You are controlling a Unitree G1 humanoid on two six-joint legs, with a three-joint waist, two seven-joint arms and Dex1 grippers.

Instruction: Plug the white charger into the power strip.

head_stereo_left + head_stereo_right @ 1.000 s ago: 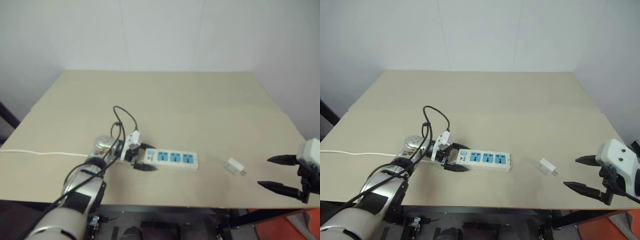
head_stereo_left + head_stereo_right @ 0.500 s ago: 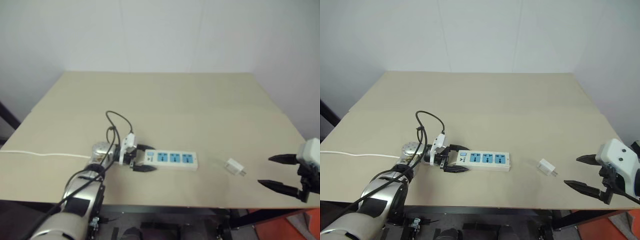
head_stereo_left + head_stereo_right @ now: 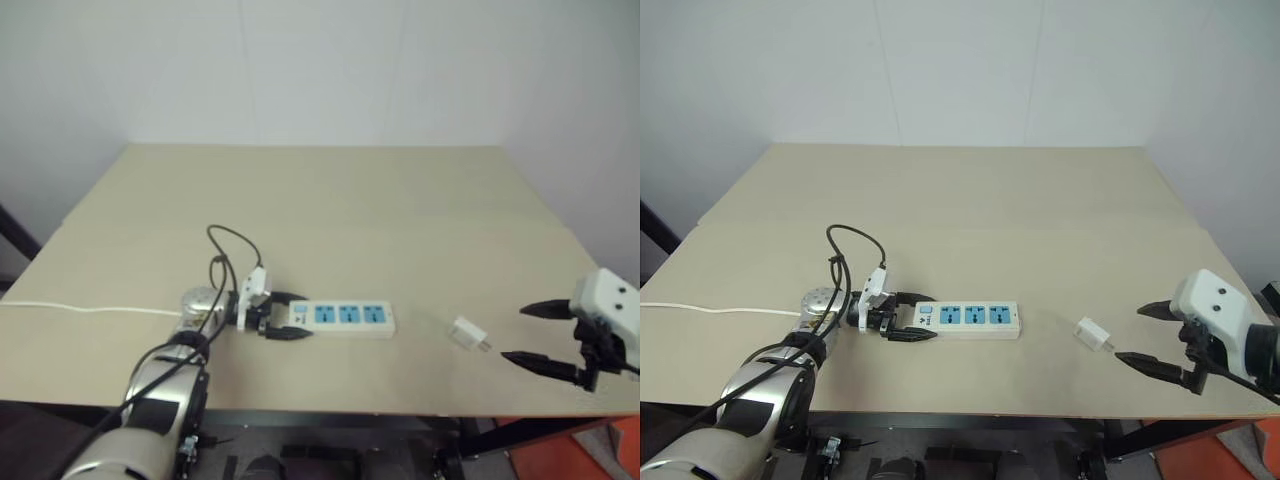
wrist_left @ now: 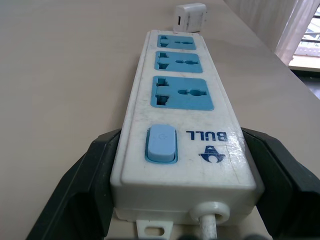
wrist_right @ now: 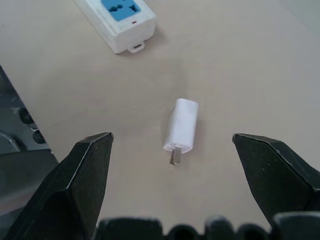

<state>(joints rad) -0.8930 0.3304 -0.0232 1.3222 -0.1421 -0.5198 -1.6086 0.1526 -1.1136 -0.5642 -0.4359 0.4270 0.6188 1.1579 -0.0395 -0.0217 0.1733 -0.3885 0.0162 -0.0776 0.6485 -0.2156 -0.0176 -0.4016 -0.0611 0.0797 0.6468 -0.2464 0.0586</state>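
While left gripper point(image 3: 902, 322) clamps power strip point(image 3: 970, 320)

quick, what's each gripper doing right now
Left gripper: shut on the power strip, at its switch end.
Right gripper: open, holding nothing, near the white charger.
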